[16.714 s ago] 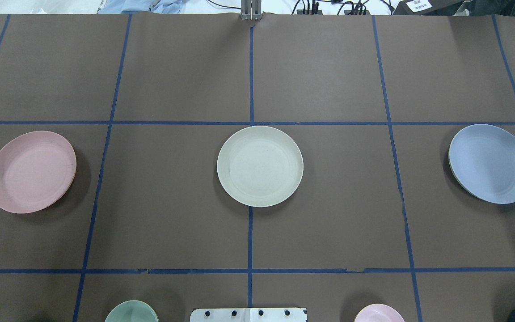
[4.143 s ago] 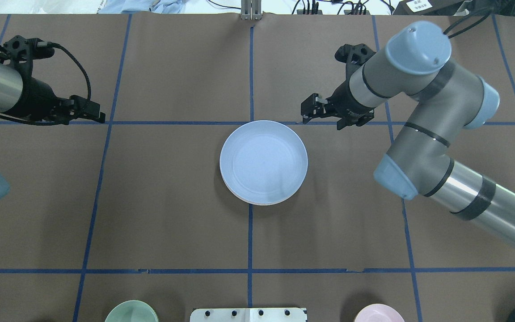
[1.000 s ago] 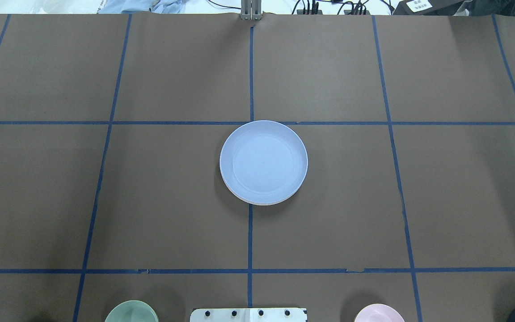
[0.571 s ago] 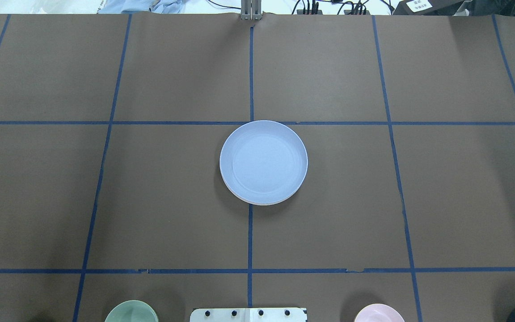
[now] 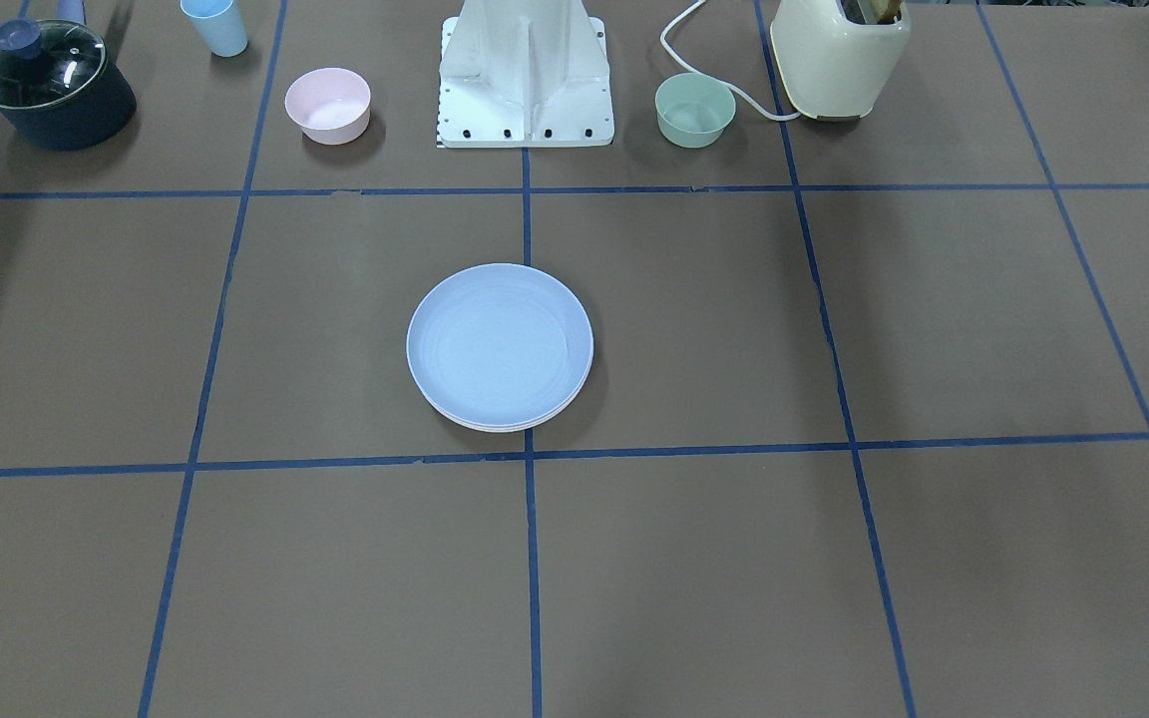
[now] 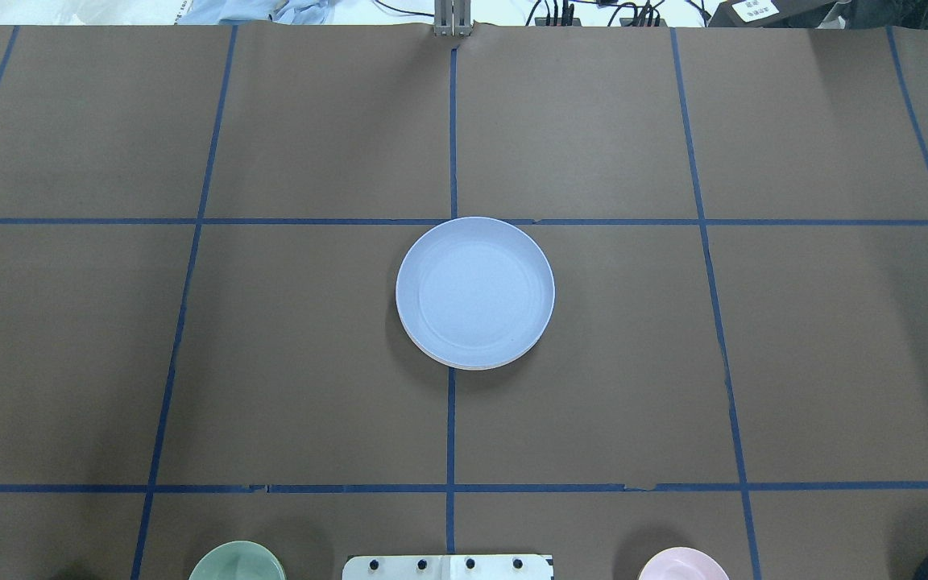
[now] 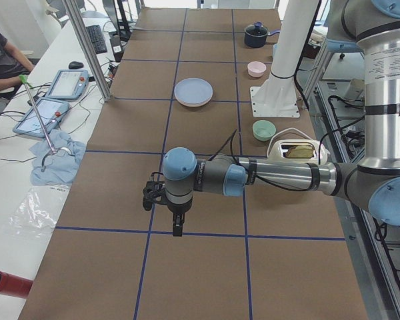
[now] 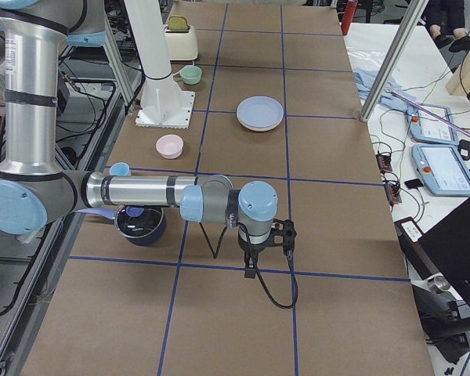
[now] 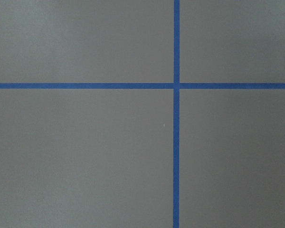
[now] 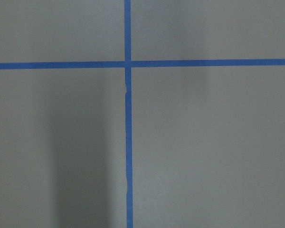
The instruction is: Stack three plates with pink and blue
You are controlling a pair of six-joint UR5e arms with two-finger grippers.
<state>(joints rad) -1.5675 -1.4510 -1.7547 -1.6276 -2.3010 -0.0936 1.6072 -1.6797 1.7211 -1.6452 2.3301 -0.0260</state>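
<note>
The counter (image 6: pixel 311 362) is matte brown, crossed by a grid of blue tape lines (image 6: pixel 450 427). The light blue plate (image 6: pixel 474 290) tops the stack. Under it only a thin pale rim (image 5: pixel 505 429) shows at 6 o'clock — cream or pink, I cannot tell. At 11 o'clock from the stack is a pale pink bowl (image 5: pixel 327 104), and at 1 o'clock a mint-green bowl (image 5: pixel 695 109). The toaster (image 5: pixel 839 55) is cream, the pot (image 5: pixel 51 85) dark navy and the cup (image 5: pixel 214 25) light blue. The left arm (image 7: pixel 283 175) and right arm (image 8: pixel 137 190) are silver-grey with pale blue joint caps — the left gripper (image 7: pixel 177 228) and right gripper (image 8: pixel 249 271) are black.
</note>
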